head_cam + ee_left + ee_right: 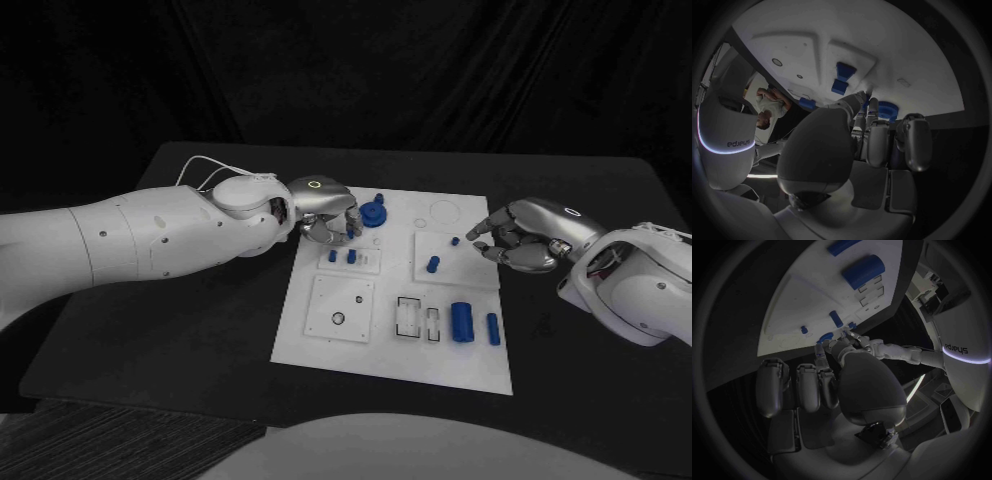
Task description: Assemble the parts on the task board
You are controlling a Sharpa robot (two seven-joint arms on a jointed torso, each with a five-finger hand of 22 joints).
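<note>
Your left hand [326,208] hangs over the task board's [433,365] far-left corner, fingers curled beside the round blue part [374,213]; whether it grips anything I cannot tell. Your right hand [522,236] hovers empty, fingers loosely curled. Next, seat the small blue block at your left fingertips.

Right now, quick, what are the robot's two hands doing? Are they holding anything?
Left hand: fingers curled by the round blue part; a grip cannot be told.
Right hand: fingers curled in, holding nothing, at the task board edge.
</note>
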